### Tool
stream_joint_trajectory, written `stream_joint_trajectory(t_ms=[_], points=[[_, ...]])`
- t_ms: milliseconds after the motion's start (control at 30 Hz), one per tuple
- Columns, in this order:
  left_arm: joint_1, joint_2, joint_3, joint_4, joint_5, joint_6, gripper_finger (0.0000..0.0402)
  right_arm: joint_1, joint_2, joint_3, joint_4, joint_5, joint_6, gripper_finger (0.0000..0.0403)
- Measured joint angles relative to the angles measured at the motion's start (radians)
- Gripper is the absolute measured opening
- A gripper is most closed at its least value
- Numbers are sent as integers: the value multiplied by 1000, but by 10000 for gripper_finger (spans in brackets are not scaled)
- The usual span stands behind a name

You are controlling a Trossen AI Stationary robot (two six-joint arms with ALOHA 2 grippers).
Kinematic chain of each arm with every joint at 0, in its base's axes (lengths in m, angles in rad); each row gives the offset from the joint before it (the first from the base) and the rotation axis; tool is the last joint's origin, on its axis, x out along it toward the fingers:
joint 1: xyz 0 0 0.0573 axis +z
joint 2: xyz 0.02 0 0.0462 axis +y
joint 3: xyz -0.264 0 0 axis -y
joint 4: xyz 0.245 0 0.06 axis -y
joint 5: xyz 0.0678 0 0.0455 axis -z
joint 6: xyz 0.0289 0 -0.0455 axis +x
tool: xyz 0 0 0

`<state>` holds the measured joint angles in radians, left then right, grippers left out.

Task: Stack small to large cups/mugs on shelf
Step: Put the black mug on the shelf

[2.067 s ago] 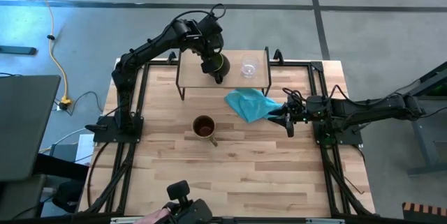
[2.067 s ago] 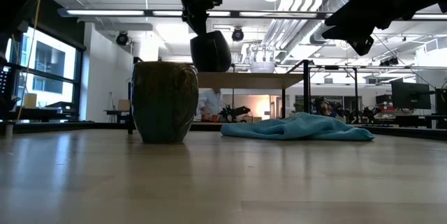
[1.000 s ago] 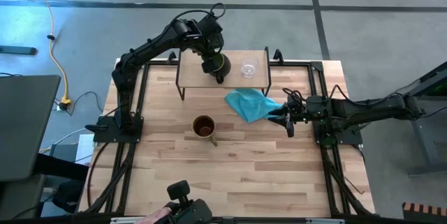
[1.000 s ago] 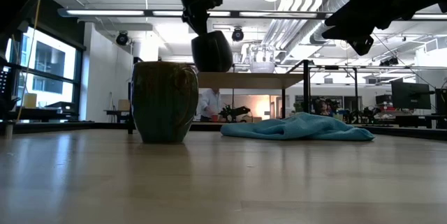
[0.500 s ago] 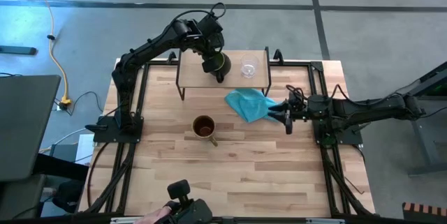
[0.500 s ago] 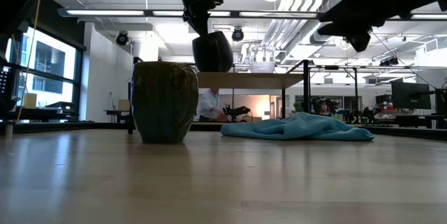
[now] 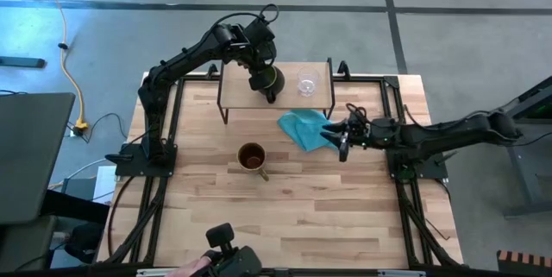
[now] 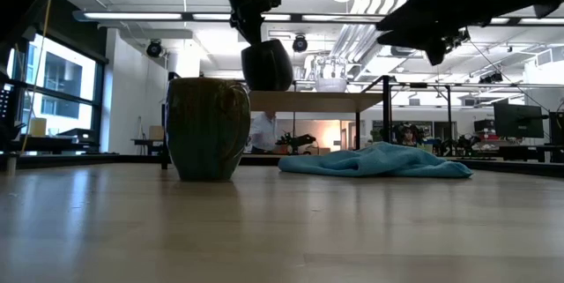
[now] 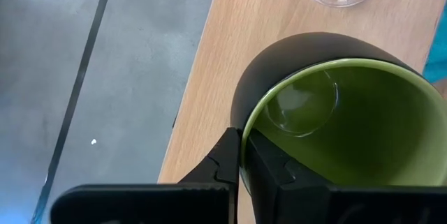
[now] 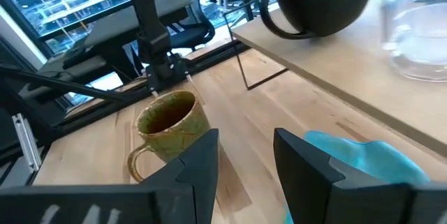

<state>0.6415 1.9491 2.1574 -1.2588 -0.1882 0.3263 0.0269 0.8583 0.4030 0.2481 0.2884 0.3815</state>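
Shelf (image 7: 233, 91) | left end effector (image 9: 241, 155) grips dark mug (image 7: 269, 81), seemingly raised

From above we see the left gripper (image 7: 264, 77) clamped on the dark mug with green interior (image 7: 269, 82) over the low light-wood shelf (image 7: 235, 87), beside the small clear glass cup (image 7: 308, 83). The right gripper (image 7: 340, 143) hangs open-jawed at the crumpled teal cloth (image 7: 304, 127). The tan-brown handled mug (image 7: 252, 157) stands on the wooden tabletop (image 7: 293, 212).
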Motion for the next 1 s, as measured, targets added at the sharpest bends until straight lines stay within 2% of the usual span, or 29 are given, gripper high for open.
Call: stream_joint_trajectory(t_ms=[233, 500, 700, 1000], points=[[1, -1, 1, -43, 6, -21, 1, 0, 141, 7, 188, -6, -41, 128], [1, 0, 38, -107, -5, -16, 0, 0, 190, 67, 178, -38, -82, 128], [10, 0, 105, -133, -6, -20, 0, 0, 190, 68, 167, -41, -70, 128], [35, 0, 115, -231, -11, -24, 0, 0, 190, 68, 168, -57, -66, 128]])
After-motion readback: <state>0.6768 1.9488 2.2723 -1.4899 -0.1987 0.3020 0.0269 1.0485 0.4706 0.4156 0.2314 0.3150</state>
